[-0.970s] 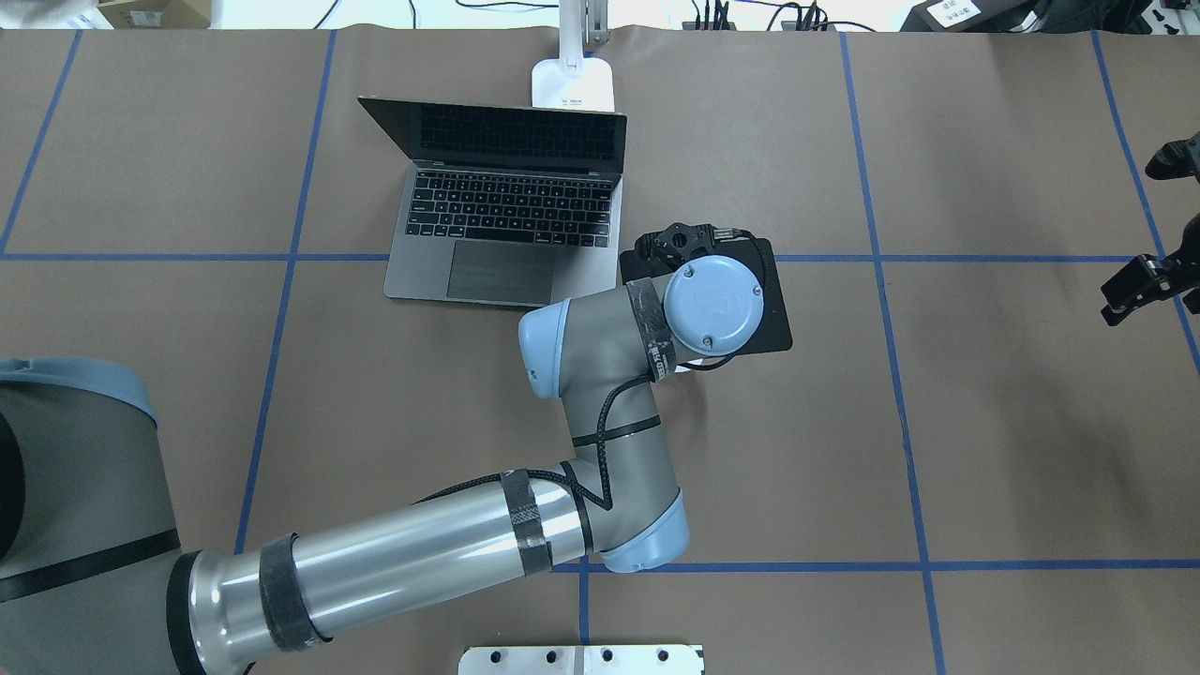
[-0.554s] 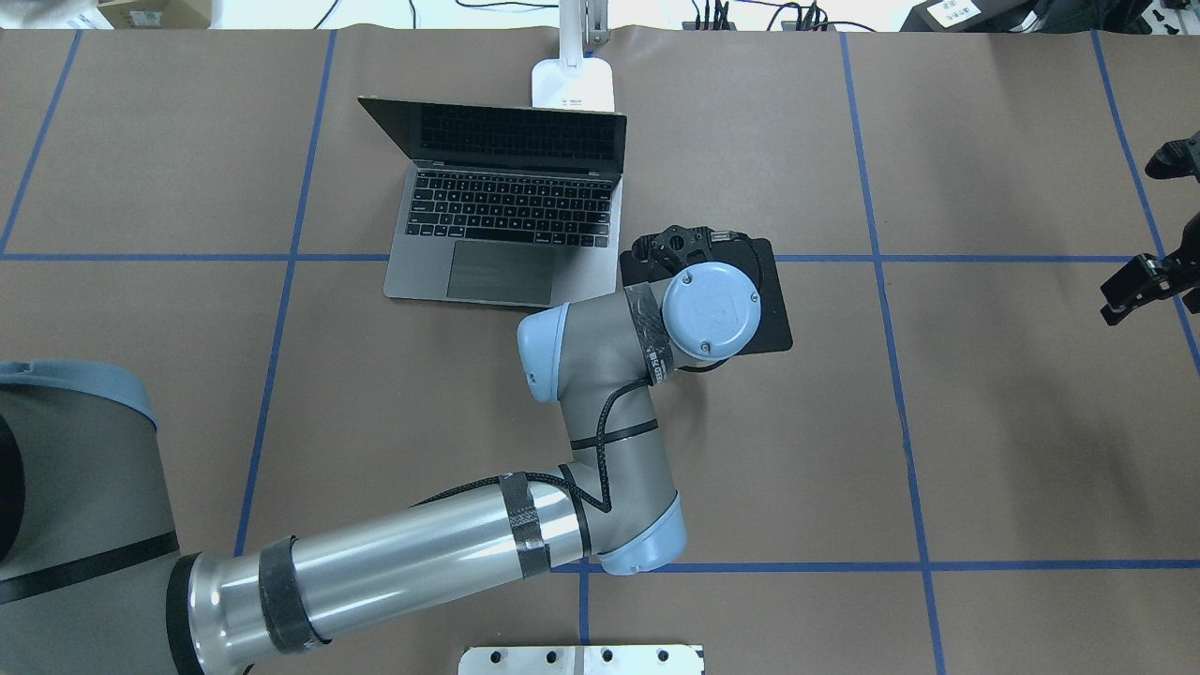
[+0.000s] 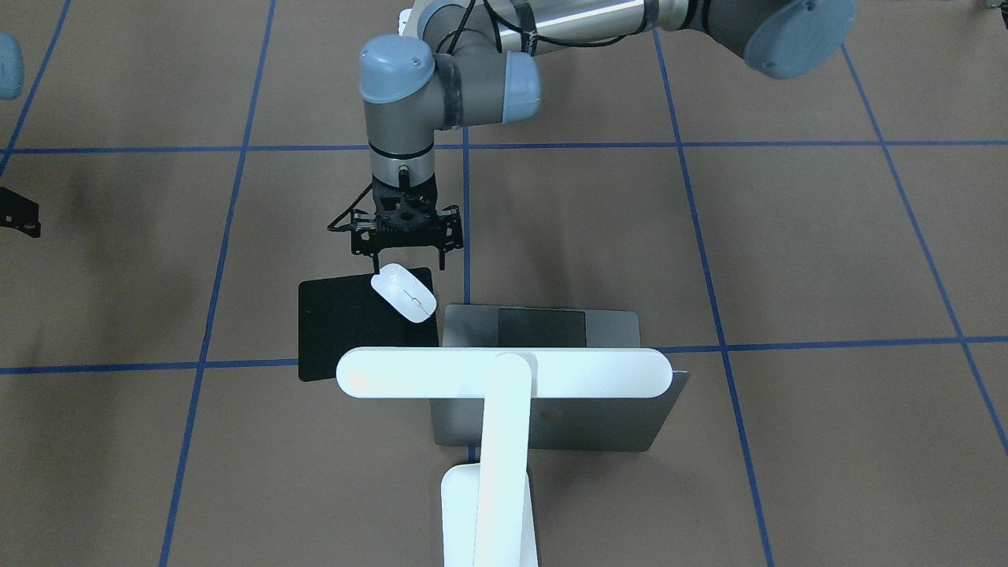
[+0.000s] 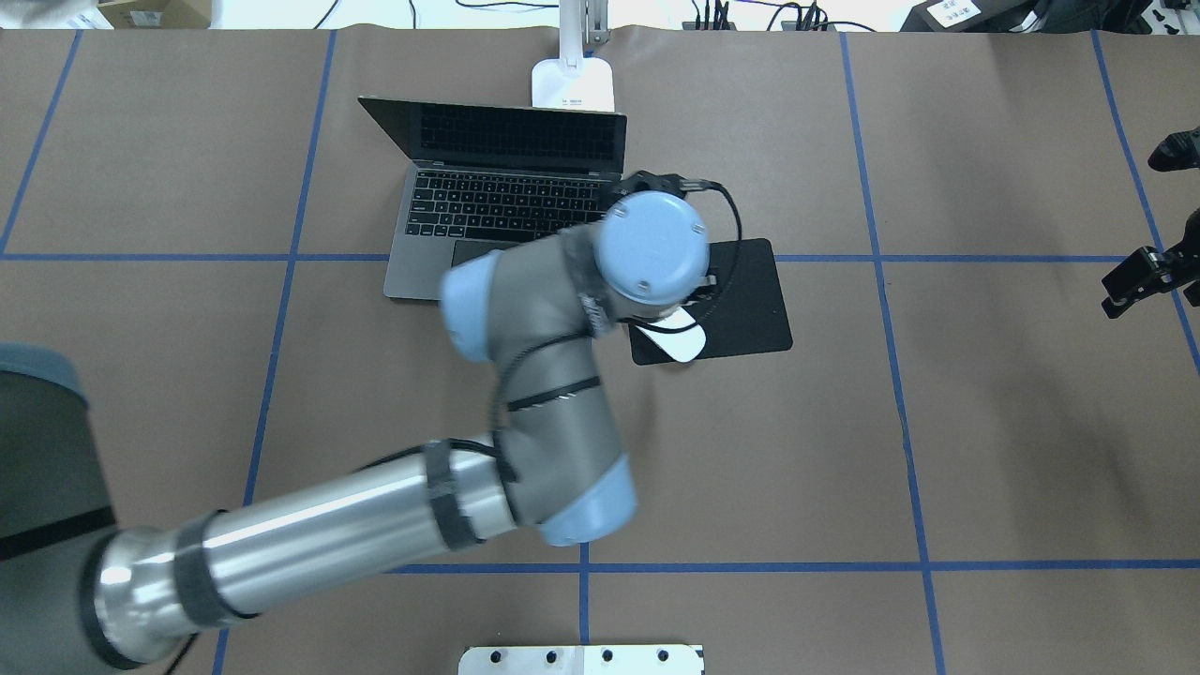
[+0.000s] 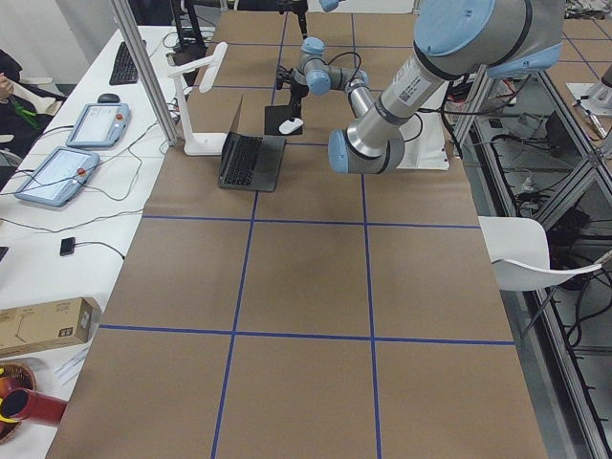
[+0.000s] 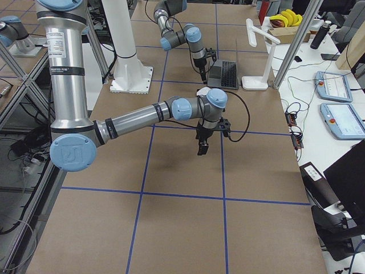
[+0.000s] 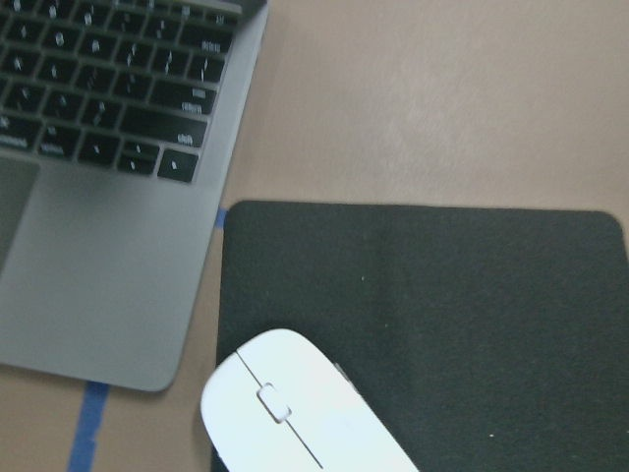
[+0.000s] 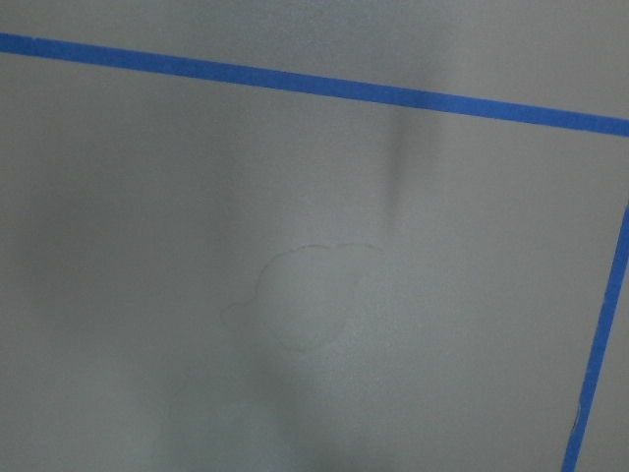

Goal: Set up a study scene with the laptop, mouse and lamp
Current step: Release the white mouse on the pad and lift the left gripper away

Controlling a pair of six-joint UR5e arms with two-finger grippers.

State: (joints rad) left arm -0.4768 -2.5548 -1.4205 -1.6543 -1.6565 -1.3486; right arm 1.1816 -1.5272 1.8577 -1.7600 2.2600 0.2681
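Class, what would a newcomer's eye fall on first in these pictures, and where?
The big white T-shaped lamp stands at the far edge of the table, behind the open laptop. Beside the laptop, the white mouse lies on a corner of a black mat, the open left gripper just above it.

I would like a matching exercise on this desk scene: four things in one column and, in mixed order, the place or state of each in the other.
Column one:
1 laptop
2 mouse
3 lamp
4 black mat

Column two:
a black, lies flat beside the laptop
b white, rests on the mat's corner
c grey, lid open
d white, base stands behind the laptop's lid

Pairs: 1-c, 2-b, 3-d, 4-a.
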